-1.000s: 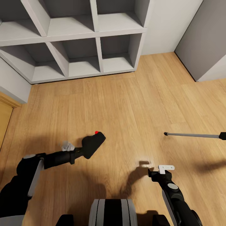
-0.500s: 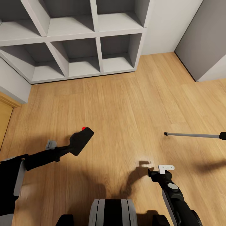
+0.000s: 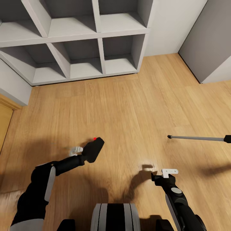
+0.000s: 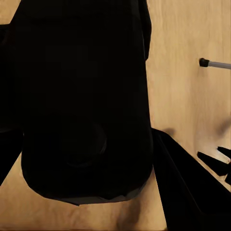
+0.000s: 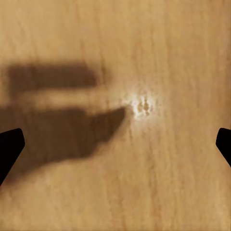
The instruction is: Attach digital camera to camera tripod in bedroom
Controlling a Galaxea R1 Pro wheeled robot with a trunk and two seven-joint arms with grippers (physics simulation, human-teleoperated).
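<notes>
One digital camera [image 3: 93, 149] is present, black with a single red button on top, held above the light wood floor [image 3: 128, 106] at the end of the left arm; the left gripper [image 3: 86, 153] is clamped on its rear end. In the left wrist view the digital camera [image 4: 82, 96] appears as a large dark mass directly ahead of the lens, with the fingers showing on either side. One part of the camera tripod [image 3: 199, 138] is visible: a long thin grey rod with a black tip, entering from the right edge of the head view and lying well apart from the camera; the same rod tip [image 4: 214, 63] shows in the left wrist view. One grey cube shelf [image 3: 80, 38] stands against the wall at the far side of the floor, with six compartments visible. The right gripper [image 3: 162, 175] hangs low over the floor near the robot's base, its jaws spread wide and holding nothing; the right wrist view shows two dark fingertips [image 5: 10, 147] at opposite edges with bare floor between them. Compared with half a second earlier, the left arm has drawn in toward the robot's base and the camera sits nearer the centre of the head view and slightly lower. The right arm, the tripod rod and the shelf occupy unchanged positions.
</notes>
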